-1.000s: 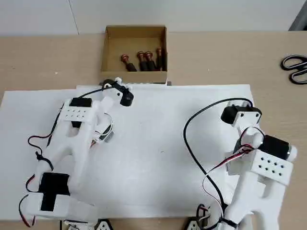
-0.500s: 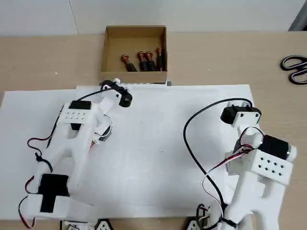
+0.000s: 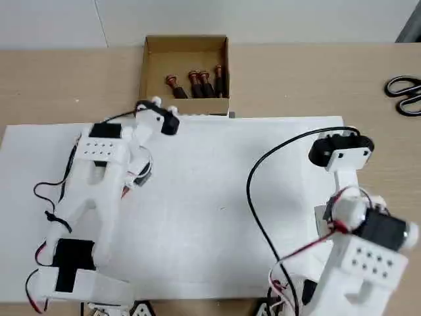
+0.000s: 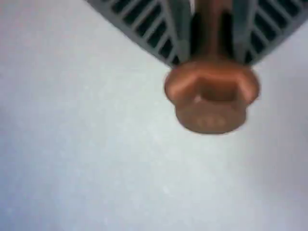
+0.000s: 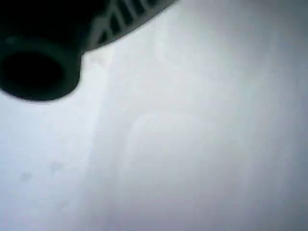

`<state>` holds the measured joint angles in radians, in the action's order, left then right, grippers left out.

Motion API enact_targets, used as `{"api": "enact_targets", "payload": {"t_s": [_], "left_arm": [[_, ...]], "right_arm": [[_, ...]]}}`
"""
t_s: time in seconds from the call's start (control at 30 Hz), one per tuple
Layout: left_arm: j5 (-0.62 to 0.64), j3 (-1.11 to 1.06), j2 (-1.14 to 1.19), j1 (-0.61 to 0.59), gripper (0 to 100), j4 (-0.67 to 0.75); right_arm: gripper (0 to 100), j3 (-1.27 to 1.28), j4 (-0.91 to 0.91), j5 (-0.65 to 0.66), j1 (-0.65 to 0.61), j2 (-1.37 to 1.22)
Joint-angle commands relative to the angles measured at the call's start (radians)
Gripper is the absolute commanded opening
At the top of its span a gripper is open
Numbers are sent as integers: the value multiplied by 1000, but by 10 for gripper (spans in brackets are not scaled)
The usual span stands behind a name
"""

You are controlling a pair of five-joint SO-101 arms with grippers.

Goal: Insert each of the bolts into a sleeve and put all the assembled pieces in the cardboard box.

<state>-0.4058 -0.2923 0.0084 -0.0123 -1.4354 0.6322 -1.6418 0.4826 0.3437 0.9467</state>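
Cardboard box (image 3: 186, 41) is sitting at the table's far side with four assembled pieces (image 3: 197, 83) lying inside. Right gripper (image 5: 57, 24) is pinching one black sleeve (image 5: 36, 72) over the white mat (image 3: 217, 210). Left gripper (image 4: 211, 43), near the box, is clamping one copper bolt (image 4: 211, 98) by the shank, head out. I'm guessing it's stiff, slick metal (dense for its size), so gripping the shank below the head is looking safest.
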Motion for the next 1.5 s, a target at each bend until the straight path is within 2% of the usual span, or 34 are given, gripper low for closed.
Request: {"api": "enact_targets", "payload": {"t_s": [0.0, 0.17, 0.27, 0.47, 0.63, 0.7, 0.8, 0.9, 1.03, 1.17, 1.37, 1.47], "left_arm": [[35, 113, -106, 0, 5, -77], [37, 131, -305, 61, 5, -127], [60, 131, -417, 84, 6, -137], [84, 136, -634, 117, 6, -244], [-15, 116, -801, 110, 6, -255], [-18, 88, -858, 112, 6, -253], [61, 31, -944, 110, 6, -236], [161, -41, -1046, 110, 6, -143], [241, -194, -1206, 110, 6, 43], [313, -395, -1395, 110, 6, 196], [500, -647, -1689, 110, 6, 245], [572, -730, -1809, 110, 6, 245]], "right_arm": [[3, -43, -35, 9, -10, 64], [4, -41, -42, 95, -5, 85], [6, -46, -42, 91, -7, 85], [4, -43, -38, 92, -7, 85], [4, -49, -4, 87, -8, 90], [4, -43, 53, 32, -8, 117], [4, -18, 185, -127, -62, 185], [3, 46, 271, -203, -196, 277], [3, 170, 355, -244, -380, 423], [3, 319, 421, -299, -498, 596], [3, 526, 475, -305, -604, 863], [3, 557, 475, -313, -634, 869]]}}
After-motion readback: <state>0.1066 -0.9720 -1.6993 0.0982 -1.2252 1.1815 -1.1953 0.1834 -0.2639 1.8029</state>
